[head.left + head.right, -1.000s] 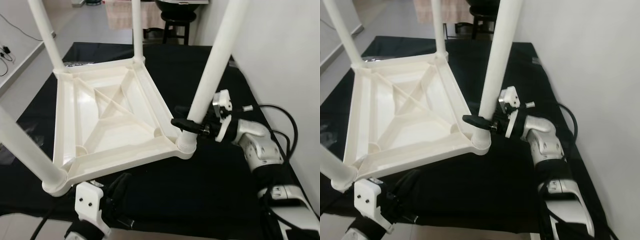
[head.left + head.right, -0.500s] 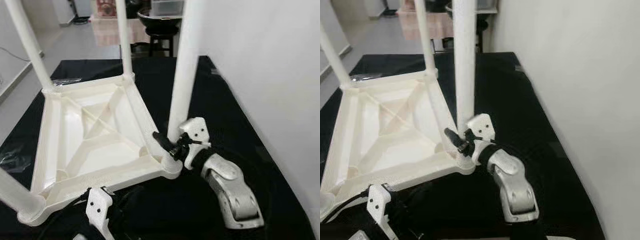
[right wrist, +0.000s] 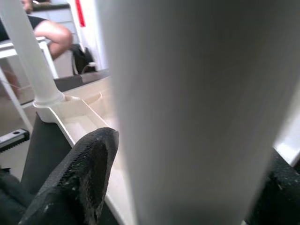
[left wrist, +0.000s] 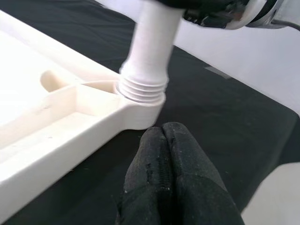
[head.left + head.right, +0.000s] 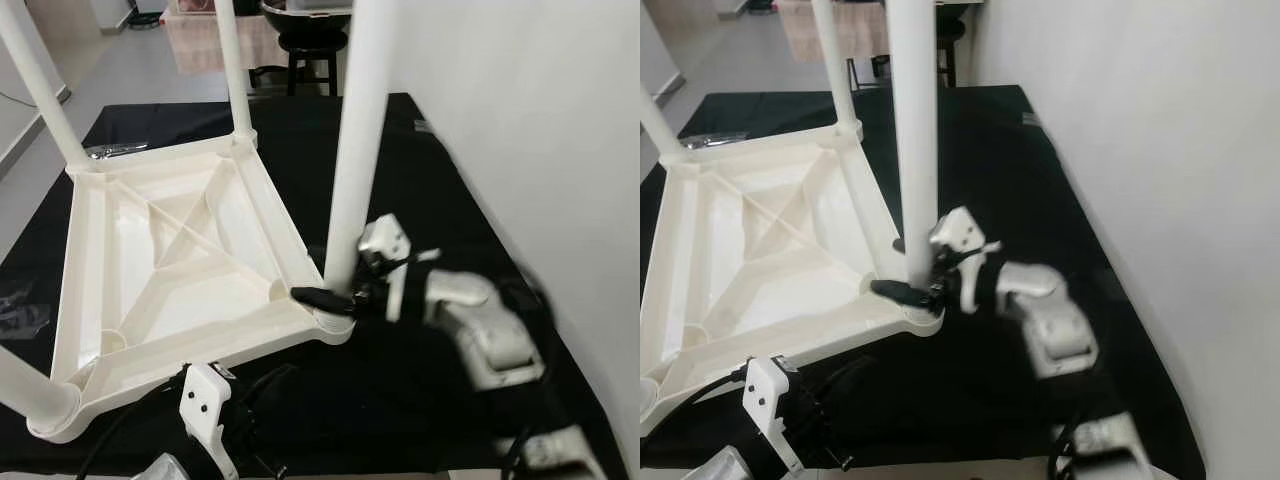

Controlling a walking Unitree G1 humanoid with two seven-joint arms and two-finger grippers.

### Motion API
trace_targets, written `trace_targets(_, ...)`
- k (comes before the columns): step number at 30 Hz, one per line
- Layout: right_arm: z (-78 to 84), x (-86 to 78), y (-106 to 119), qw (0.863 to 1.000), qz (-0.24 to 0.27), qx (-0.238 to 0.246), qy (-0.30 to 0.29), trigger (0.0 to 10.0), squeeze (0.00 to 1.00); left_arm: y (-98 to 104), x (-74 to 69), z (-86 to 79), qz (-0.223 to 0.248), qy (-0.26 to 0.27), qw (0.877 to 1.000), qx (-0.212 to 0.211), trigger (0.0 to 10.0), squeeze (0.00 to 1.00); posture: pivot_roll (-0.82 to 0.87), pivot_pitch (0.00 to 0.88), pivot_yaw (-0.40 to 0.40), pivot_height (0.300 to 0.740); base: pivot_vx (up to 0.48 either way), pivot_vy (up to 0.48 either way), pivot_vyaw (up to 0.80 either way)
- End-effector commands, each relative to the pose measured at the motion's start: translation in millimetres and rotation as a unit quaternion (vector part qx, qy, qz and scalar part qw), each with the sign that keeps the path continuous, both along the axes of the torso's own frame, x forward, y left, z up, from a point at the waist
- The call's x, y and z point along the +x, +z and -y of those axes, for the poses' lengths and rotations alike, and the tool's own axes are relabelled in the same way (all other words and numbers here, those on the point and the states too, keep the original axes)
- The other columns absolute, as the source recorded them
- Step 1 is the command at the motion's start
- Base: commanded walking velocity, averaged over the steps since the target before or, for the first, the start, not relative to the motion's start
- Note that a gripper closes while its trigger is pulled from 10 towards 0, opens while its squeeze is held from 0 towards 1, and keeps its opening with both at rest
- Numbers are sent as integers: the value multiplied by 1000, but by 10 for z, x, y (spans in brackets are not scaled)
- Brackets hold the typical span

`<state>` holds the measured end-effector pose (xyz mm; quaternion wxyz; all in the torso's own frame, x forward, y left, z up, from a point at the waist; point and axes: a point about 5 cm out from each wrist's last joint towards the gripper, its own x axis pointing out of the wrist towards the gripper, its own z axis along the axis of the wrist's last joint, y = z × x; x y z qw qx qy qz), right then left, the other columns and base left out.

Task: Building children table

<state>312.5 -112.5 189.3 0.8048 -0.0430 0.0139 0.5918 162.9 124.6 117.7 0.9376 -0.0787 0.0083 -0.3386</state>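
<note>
upturned table (image 5: 190, 250) on black cloth (image 5: 420, 150), legs up. right gripper (image 5: 335, 297) open round leg (image 5: 352, 180) just above its threaded socket at the table's 4 o'clock corner. left gripper (image 4: 164, 154) closed on nothing, near that corner. best to keep leg plumb, twist in short turns, avoid cross-threading.

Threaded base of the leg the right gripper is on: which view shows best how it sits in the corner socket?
The left wrist view: the leg's threaded base is close and unobstructed, threads showing above the table corner. In the eye views the right gripper partly covers that joint. The right wrist view shows the leg's shaft between its fingers.
</note>
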Motion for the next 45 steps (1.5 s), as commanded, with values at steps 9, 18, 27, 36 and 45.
trace_targets(9, 44, 212, -51, 997, -39, -4, 63, 0, 0, 174, 80, -151, 83, 57, 992, 81, 10000, 0, 104, 51, -67, 740, 0, 0, 0)
trace_targets(18, 177, 170, -48, 994, -60, 11, 90, 0, 0, 121, -16, -6, 49, 0, 998, 34, 10000, 0, 92, 56, -59, 740, 0, 0, 0)
trace_targets(27, -71, -314, -791, 965, -129, -61, -219, 0, 0, 94, -54, -12, 21, -14, 1000, 1, 10000, 0, 84, 84, -59, 740, 0, 0, 0)
trace_targets(36, -250, -463, -671, 968, -103, -52, -223, 0, 0, 52, -28, -18, 10, -33, 999, -10, 10000, 0, 45, 56, -33, 740, 0, 0, 0)
trace_targets(45, -267, -382, -569, 975, -97, -26, -199, 10000, 1000, 36, -7, -2, 8, -31, 999, -16, 10000, 0, 46, 40, -28, 740, 0, 0, 0)
